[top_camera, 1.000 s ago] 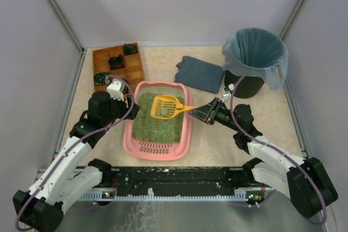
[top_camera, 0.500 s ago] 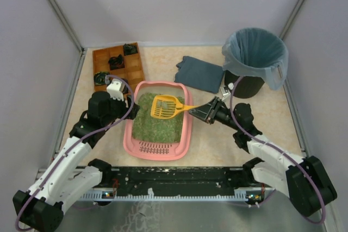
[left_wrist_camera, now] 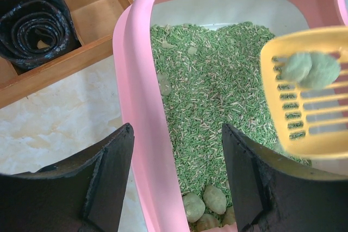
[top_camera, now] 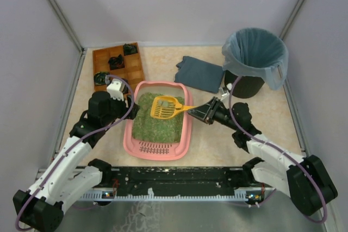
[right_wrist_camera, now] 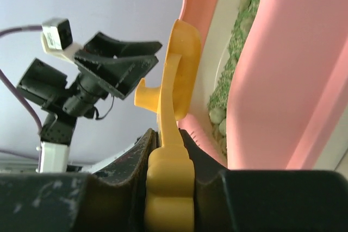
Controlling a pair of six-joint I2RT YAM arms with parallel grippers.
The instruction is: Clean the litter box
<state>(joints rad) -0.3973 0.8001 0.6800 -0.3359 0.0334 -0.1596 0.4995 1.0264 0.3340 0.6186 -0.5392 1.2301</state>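
If the right gripper, clamped on the yellow slotted plastic scoop, tilts, the round green clumps could roll off.

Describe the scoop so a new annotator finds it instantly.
Start at the pink litter box in the middle of the table. Above its green litter hangs a yellow scoop, its handle clamped in the right gripper. It is the only yellow thing, slotted, carrying pale green clumps.

Lab test cell: bare lilac panel walls, metal frame struts, black mounting rail, beige tabletop.
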